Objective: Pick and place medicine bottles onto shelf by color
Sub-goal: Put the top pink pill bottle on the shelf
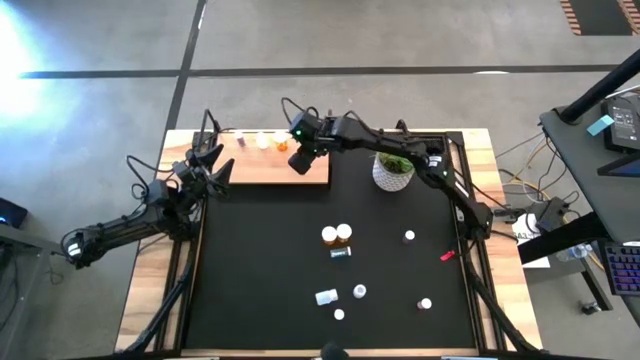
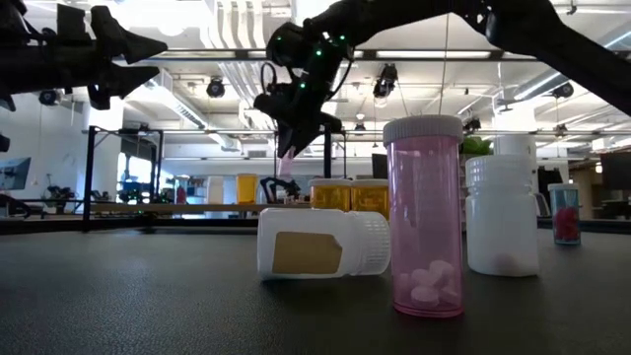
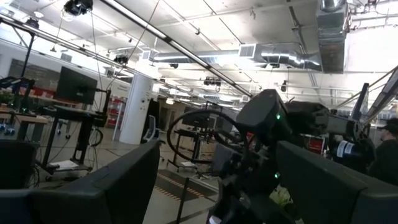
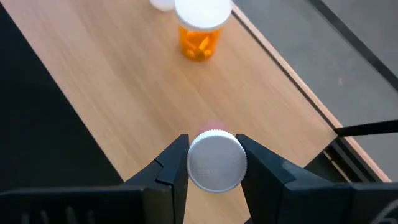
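Observation:
The shelf (image 1: 270, 166) is a light-wood board at the mat's far left; a few bottles (image 1: 262, 141) stand along its far edge. My right gripper (image 1: 303, 160) hovers over the shelf's right end, shut on a pinkish bottle with a white cap (image 4: 216, 160); the bottle also shows in the low view (image 2: 286, 166). An orange bottle (image 4: 199, 31) stands upright on the shelf beyond it. My left gripper (image 1: 205, 162) is open and empty, raised at the shelf's left end. Several more bottles (image 1: 337, 235) stand or lie on the black mat (image 1: 260, 260). My right gripper pinches the pinkish bottle just under its white cap (image 4: 194, 163) between its two fingers (image 4: 258, 171). The fingers come from above, pointing down. The bottle hangs upright below them, clear of the shelf board.
A white pot with a green plant (image 1: 393, 172) stands right of the shelf. A small red object (image 1: 447, 255) lies at the mat's right. Loose bottles lie near the mat's middle and near edge (image 1: 326, 296). Black posts (image 2: 91, 177) rise at the shelf's corners.

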Controlling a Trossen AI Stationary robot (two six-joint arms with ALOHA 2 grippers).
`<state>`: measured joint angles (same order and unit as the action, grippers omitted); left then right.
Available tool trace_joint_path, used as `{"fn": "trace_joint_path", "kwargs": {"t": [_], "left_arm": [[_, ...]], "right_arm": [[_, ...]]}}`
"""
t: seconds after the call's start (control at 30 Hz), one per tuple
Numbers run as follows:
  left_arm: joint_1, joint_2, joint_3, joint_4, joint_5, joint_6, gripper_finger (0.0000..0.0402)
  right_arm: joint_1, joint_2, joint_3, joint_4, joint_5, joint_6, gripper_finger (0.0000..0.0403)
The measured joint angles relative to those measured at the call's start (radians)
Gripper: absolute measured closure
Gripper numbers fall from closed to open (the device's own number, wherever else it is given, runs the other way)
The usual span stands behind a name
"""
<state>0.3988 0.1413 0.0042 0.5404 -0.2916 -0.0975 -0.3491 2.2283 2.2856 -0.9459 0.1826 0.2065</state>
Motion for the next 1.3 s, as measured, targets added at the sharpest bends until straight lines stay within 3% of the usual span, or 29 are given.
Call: {"fn": "trace_joint_path", "kwargs": {"t": [0.63,1.3], "left_arm": [[0.0,0.002,0.0,0.0,0.0,0.0,0.0096],[0.0,0.002,0.0,0.0,0.0,0.0,0.0096]], "right_arm": [[0.124,0.001,0.011,-0.036,0.0,-0.248,0.0284],[0.119,0.056,0.013,-0.013,0.0,-0.376,0.0279]]}}
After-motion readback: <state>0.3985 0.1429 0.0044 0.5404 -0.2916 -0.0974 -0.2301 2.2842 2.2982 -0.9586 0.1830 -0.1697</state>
